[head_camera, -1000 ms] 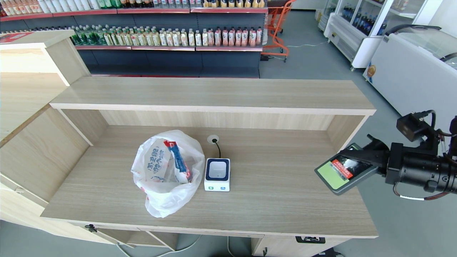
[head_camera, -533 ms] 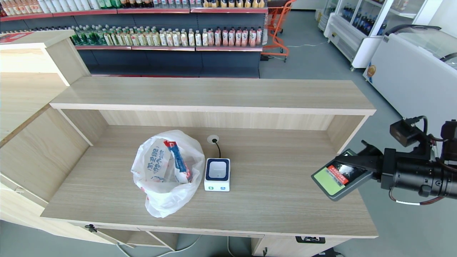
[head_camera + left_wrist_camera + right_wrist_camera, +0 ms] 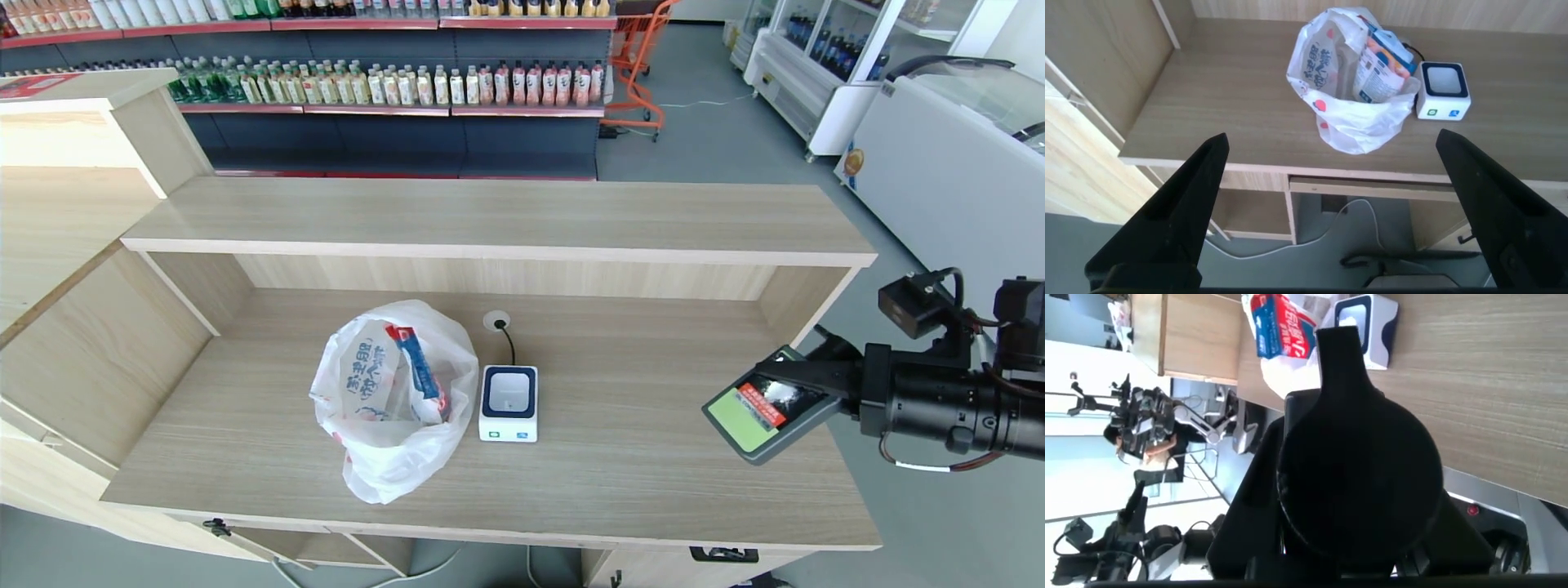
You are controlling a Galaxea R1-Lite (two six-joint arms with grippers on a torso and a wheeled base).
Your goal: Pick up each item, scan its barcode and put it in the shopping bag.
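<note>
step: item is picked up, scan looks not yet done; I judge this as the carry towards the scanner.
right tool [image 3: 804,377]: at the right edge of the head view, clamped on the item, its arm lying roughly level.
item: flat dark rectangular pack with a green and red label [image 3: 755,412], held tilted, label face up, above the right end of the light wood surface [image 3: 637,465], touching nothing else.
scanner: small white box with a dark-framed window on top [image 3: 509,392], centre frame, cable running to a hole behind it, well apart from the pack.
bag: white thin plastic shopping bag [image 3: 392,400], just beside the scanner on its left, mouth open, two packs already inside.
left tool [image 3: 1331,212]: fingers spread wide, holding nothing, out in front of the surface edge, bag and scanner beyond it.
next: probably bring the pack left over the scanner window; barcode side can't be made out, so the pack may need turning to face the window, then on into the bag mouth.
</note>
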